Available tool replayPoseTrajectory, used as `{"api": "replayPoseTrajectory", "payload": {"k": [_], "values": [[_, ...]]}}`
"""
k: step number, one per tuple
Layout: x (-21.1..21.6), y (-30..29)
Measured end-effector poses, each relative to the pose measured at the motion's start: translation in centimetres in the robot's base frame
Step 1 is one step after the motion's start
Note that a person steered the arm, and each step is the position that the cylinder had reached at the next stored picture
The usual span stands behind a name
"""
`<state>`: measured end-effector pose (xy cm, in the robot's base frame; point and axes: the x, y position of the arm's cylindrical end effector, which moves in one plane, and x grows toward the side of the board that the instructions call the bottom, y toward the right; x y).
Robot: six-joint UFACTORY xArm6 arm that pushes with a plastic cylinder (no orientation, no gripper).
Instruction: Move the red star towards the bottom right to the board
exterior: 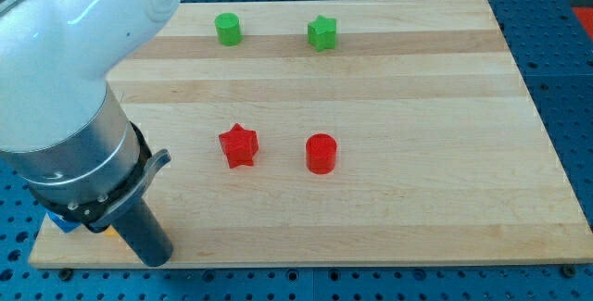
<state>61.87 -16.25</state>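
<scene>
Wooden board [417, 208] on a blue pegged bench. Red star [238, 145] sits approx mid-board, red cylinder [321, 153] just beside it at 3 o'clock, not touching. Green cylinder [228, 29] & green star [322, 32] near far edge, at 12 and 1 o'clock from red star. My tip [156, 257] at 7 o'clock from red star, well apart, near edge; no jaws, just rod.
</scene>
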Motion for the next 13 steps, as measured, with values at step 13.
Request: {"api": "replayPoseTrajectory", "payload": {"k": [13], "values": [[-10.0, 18.6]]}}
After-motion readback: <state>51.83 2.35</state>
